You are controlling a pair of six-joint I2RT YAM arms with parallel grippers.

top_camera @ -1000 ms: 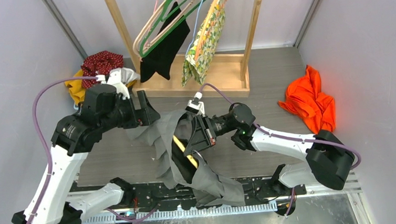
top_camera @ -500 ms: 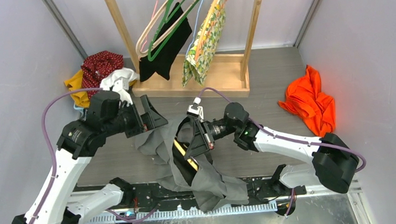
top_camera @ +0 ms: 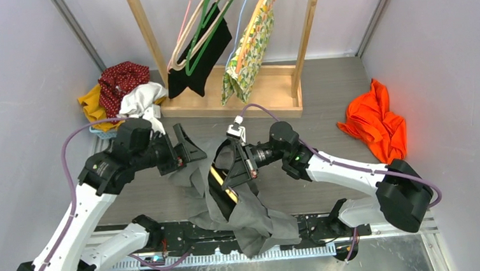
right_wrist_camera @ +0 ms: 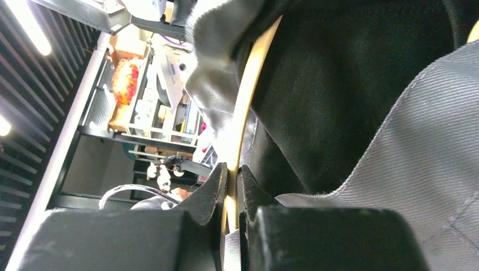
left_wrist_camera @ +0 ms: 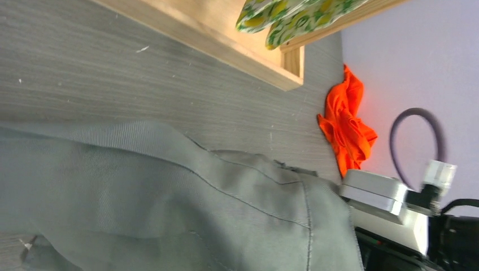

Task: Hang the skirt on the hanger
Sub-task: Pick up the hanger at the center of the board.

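Observation:
The grey skirt is draped over a yellow hanger at the table's near middle and trails toward the front edge. My right gripper is shut on the hanger's thin yellow bar, with grey skirt fabric folded beside the fingers. My left gripper stands open at the skirt's upper left edge, its fingers spread just above the cloth. The left wrist view shows the skirt close below, and none of that gripper's fingers.
A wooden rack stands at the back with hangers, a black garment and a floral garment. An orange cloth lies at the right. A pile of red, white and yellow clothes sits at the back left.
My left gripper has moved right, closer to the hanger. The skirt's left part, spread wide a second ago, is now bunched narrower against the hanger. The right gripper shifted slightly down.

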